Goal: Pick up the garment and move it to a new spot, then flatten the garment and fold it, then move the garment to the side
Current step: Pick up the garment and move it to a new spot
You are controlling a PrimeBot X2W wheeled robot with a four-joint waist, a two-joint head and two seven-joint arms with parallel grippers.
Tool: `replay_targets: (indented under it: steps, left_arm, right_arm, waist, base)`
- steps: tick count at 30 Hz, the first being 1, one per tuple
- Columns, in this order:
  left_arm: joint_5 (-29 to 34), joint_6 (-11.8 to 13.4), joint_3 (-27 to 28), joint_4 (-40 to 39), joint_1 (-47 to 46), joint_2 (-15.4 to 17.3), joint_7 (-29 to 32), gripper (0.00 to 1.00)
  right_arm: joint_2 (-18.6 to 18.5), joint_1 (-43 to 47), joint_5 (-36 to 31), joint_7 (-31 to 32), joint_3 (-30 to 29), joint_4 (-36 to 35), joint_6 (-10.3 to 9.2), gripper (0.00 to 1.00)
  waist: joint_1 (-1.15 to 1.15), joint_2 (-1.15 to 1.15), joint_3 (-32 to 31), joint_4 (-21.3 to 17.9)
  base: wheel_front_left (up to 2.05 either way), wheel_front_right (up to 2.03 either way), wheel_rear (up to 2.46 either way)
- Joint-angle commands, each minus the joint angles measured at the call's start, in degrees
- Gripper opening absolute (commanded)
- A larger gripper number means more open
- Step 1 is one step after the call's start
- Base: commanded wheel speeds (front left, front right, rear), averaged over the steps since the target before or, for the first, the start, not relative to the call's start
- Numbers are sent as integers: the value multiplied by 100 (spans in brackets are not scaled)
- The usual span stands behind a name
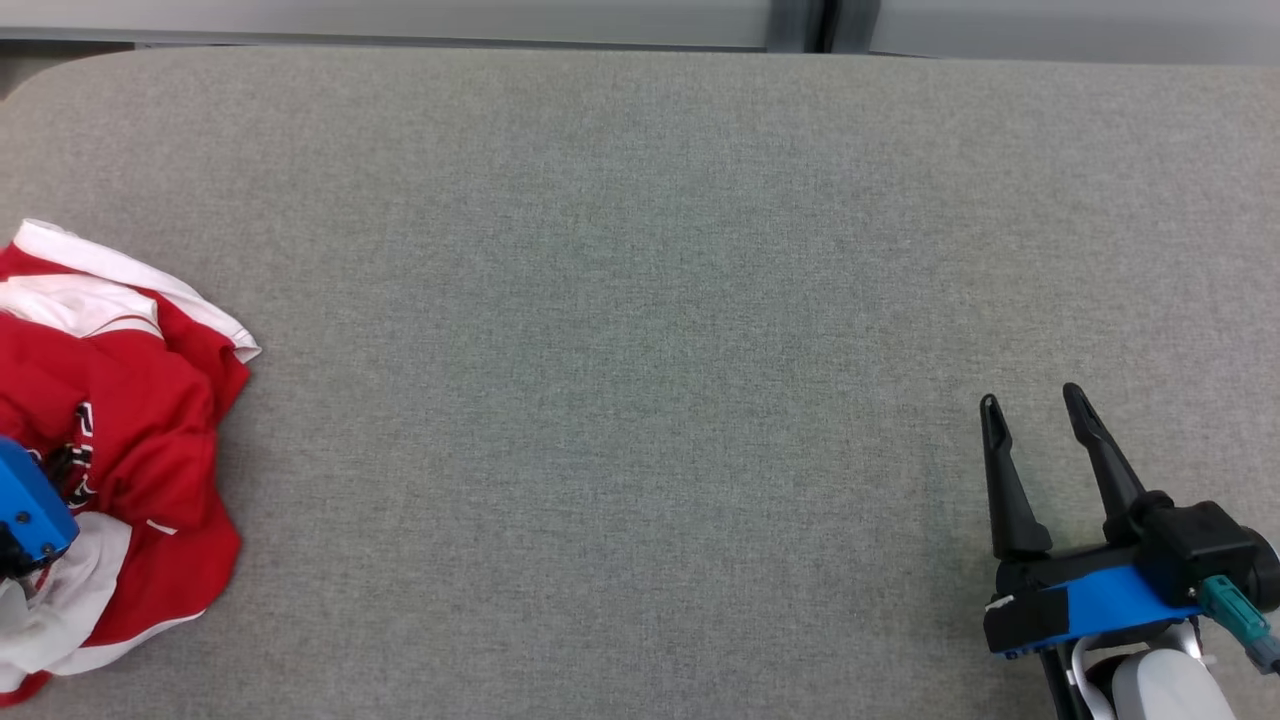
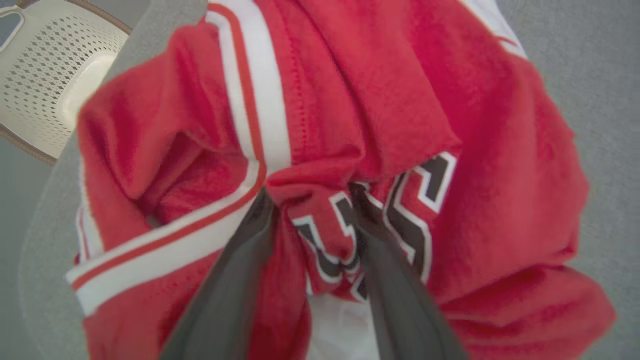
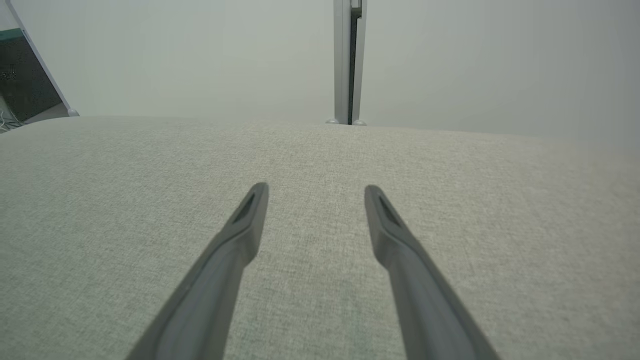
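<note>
The garment (image 1: 130, 420) is a red jersey with white bands and black-and-white lettering, lying bunched at the left edge of the grey padded table (image 1: 640, 300). The blue body of my left gripper (image 1: 30, 510) sits over its near part. In the left wrist view the garment (image 2: 380, 100) is very close, and my left gripper (image 2: 310, 192) is closing on a gathered fold by the lettering, with creases running out from the fingertips. My right gripper (image 1: 1031, 395) stands open at the lower right over bare table, far from the jersey, with nothing between its fingers (image 3: 245, 225).
A white perforated basket (image 2: 45, 75) stands beyond the table's rounded corner in the left wrist view. A grey wall with a vertical metal post (image 3: 347, 60) runs behind the table's far edge. The wide grey surface stretches between the jersey and my right gripper.
</note>
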Motion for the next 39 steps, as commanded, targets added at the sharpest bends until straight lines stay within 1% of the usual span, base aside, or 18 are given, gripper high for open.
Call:
replay_targets:
  steps: [1, 3, 5, 9, 11, 13, 17, 22, 27, 29, 33, 37, 39]
  left_arm:
    - [-49, -65, -18, -106, 32, 42, 69, 0]
    - [14, -121, -42, -280, -20, 130, -9, 0]
    - [95, -106, -56, -458, -124, 181, -117, 0]
    - [249, -173, -186, -912, -445, 321, -155, 0]
    - [336, -165, -236, -1190, -643, 404, -168, 0]
    - [406, -148, -323, -1489, -890, 410, -202, 0]
    - [463, -231, -540, -2002, -1380, 311, -163, 0]
    - [378, -431, -944, -2482, -1927, 62, -61, 0]
    - [188, -589, -1347, -2831, -2208, -310, -34, 0]
    - [204, -629, -1526, -2916, -2235, -422, -90, 0]
    - [198, -705, -1988, -2907, -2033, -715, -140, 0]
    - [210, -767, -2454, -2699, -1797, -950, -223, 0]
    - [280, -783, -2660, -2543, -1649, -1078, -362, 0]
  right_arm:
    - [-27, -28, 34, -25, -20, 23, 3, 100]
    - [-27, 1, 78, -34, -44, 56, 3, 100]
    - [-27, 15, 126, -44, -53, 94, 3, 100]
    - [-27, 20, 220, -71, -51, 185, 3, 100]
    - [-28, 56, 285, -89, -27, 234, 3, 100]
    - [-28, 102, 341, -90, -25, 295, 3, 100]
    - [-27, 181, 479, -114, 23, 420, 3, 100]
    - [-28, 281, 602, -128, 42, 537, 3, 100]
    - [-28, 337, 615, -130, -25, 510, 3, 100]
    - [-28, 367, 602, -130, -67, 481, 3, 100]
    - [-28, 359, 601, -127, -100, 448, 3, 100]
    - [-26, 316, 627, -127, -83, 412, 3, 100]
    - [-27, 291, 666, -127, -66, 402, 3, 100]
  waist:
    - [-1, 0, -62, 6]
    - [-1, 0, -155, 35]
    - [-1, 0, -279, 80]
    - [-1, 0, -553, 192]
    - [-1, 0, -710, 222]
    - [-1, 0, -861, 245]
    - [-1, 0, -1143, 215]
    - [-1, 0, -1460, 2]
    - [-1, 0, -1611, -361]
    - [-1, 0, -1620, -532]
    - [-1, 0, -1584, -893]
    - [-1, 0, -1503, -1248]
    - [-1, 0, -1446, -1404]
  base:
    - [0, 0, 0]
    - [0, 0, 0]
    - [0, 0, 0]
    - [0, 0, 0]
    - [0, 0, 0]
    - [0, 0, 0]
    - [0, 0, 0]
    - [0, 0, 0]
    - [0, 0, 0]
    - [0, 0, 0]
    - [0, 0, 0]
    - [0, 0, 0]
    - [0, 0, 0]
